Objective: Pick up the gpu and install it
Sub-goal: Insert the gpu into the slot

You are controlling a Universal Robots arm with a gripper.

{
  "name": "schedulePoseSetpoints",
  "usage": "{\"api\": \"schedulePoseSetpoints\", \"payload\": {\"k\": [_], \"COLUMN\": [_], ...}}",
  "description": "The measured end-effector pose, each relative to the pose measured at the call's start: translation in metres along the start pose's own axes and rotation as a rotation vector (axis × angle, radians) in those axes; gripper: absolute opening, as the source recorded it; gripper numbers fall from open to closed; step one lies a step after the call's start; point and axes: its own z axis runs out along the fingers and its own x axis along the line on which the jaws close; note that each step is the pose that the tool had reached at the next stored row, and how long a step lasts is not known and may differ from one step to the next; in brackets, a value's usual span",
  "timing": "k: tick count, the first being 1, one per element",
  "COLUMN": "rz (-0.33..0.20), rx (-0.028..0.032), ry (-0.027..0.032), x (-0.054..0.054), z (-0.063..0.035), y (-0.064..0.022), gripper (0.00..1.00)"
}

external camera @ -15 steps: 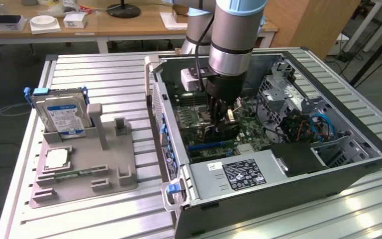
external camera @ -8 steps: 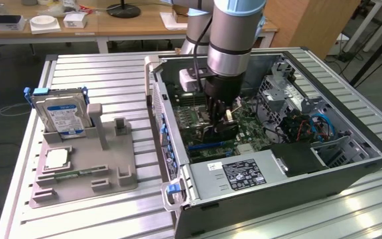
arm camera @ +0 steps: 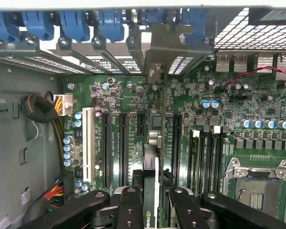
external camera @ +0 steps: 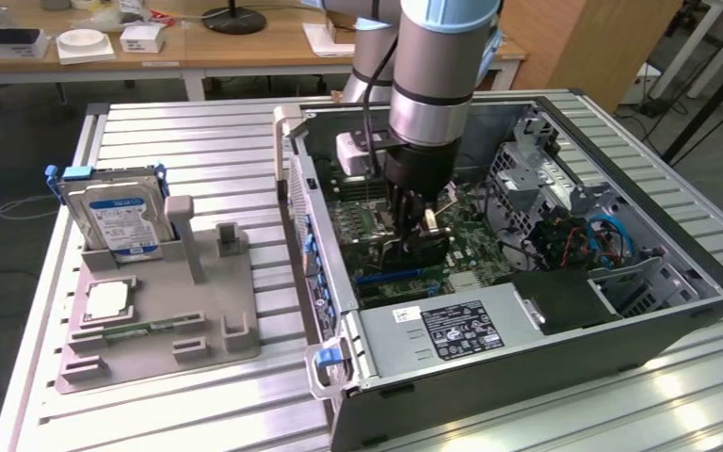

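Observation:
The gpu (arm camera: 151, 164) is a thin dark card seen edge-on in the wrist view. It stands upright over the motherboard's long slots (arm camera: 176, 143), and its silver bracket (arm camera: 158, 52) reaches the case's rear slot openings. My gripper (arm camera: 152, 210) is shut on the card, with a black finger (arm camera: 128, 205) pressed on each side. In the exterior view my gripper (external camera: 414, 221) hangs down inside the open computer case (external camera: 663, 320), holding the gpu (external camera: 420, 247) low over the green board. I cannot tell whether the card's edge sits in the slot.
A power supply (external camera: 450, 330) fills the case's near end, and drive bays with blue cables (external camera: 587, 235) lie toward the exterior view's right. A grey fixture (external camera: 161, 320) on the slatted table holds a hard drive (external camera: 117, 217), a chip (external camera: 106, 299) and a memory stick (external camera: 148, 328). The CPU socket (arm camera: 257, 191) is beside the slots.

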Motion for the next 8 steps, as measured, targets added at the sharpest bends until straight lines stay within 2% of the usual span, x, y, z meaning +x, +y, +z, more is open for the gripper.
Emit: {"api": "schedulePoseSetpoints", "payload": {"k": [8], "rz": [0.0], "rx": [0.0], "ry": [-0.0003], "x": [-0.0002], "z": [0.0012], "y": [-0.0001], "gripper": [0.26]}}
